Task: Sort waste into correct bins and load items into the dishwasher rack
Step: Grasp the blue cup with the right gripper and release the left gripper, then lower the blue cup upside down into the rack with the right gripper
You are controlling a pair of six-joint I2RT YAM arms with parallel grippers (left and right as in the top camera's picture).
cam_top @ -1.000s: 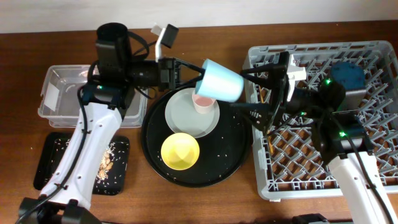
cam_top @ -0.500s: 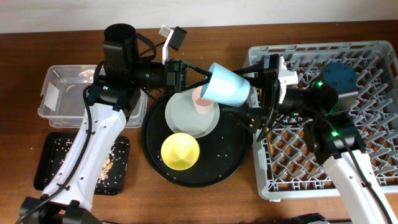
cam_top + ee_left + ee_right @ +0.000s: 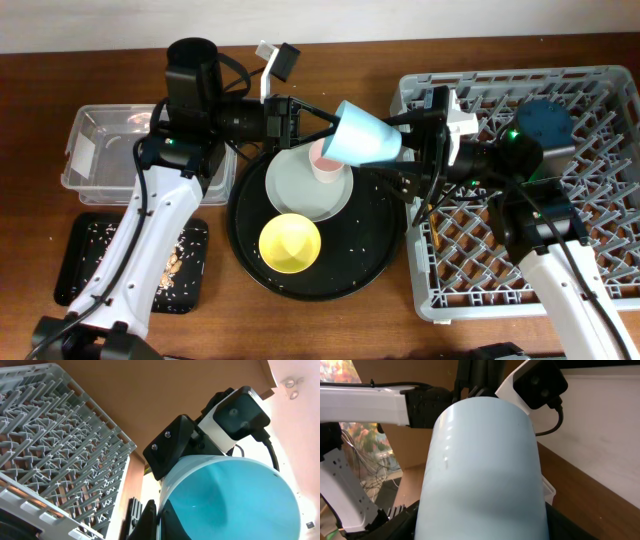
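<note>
Light-blue cup (image 3: pixel 365 137) now further right; left fingers (image 3: pixel 312 108) clamp it aloft, presumably so right fingers (image 3: pixel 400 183), spread apart around it, can carry it to the rack (image 3: pixel 470 250).

In the right wrist view the light-blue cup (image 3: pixel 480 475) fills the space ahead of the right gripper (image 3: pixel 400 152), hiding its fingers, and the cup runs off the lower edge. From overhead, whether those fingers touch the cup cannot be told. In the left wrist view the left gripper's fingertips show at the rim of the cup, which is cut by the lower edge. Beneath the left gripper, the pink cup (image 3: pixel 322 166) sits partly hidden behind the blue one. Behind the right gripper, the dishwasher rack (image 3: pixel 470 270) runs past the right edge.
</note>
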